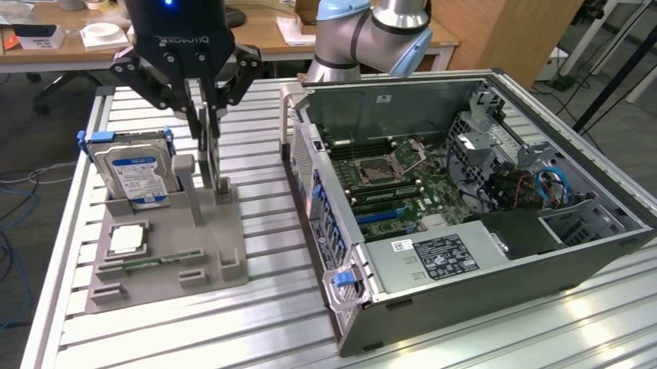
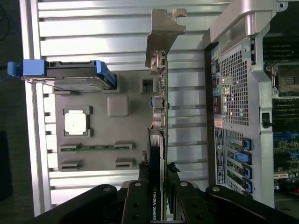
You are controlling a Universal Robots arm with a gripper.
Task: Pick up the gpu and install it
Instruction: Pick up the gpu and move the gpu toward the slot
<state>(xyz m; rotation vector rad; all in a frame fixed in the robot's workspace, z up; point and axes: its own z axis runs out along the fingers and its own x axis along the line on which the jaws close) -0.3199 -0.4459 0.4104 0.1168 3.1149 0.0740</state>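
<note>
- The table (image 1: 257,338) is a wide bed of ribbed aluminium slats with a dull shine.
- The computer case (image 1: 493,307) is a dark metal box lying open on the table at the exterior view's right. A green board, cables and a grey power block are inside it, and its rear wall is perforated steel.
- The holder (image 1: 165,288) is a matte grey moulded tray with blocky posts and slots, on the table beside the case.
- The gripper (image 1: 208,131) is black, angular and jointed, and it hangs over the holder. Its fingers (image 2: 145,170) are clenched on the top edge of the gpu (image 2: 160,107).
- The hard drive (image 1: 135,173) is a silver slab with a blue label in a blue plastic frame, standing upright in the holder.
- The gpu is a thin flat card held on edge in the gripper above the holder, near the hard drive, with its bare silver bracket (image 2: 163,37) at the far end.
- The processor chip (image 1: 125,240) is a small silver square lying flat.
- The memory stick (image 1: 154,264) is a narrow green strip lying near the chip.
</note>
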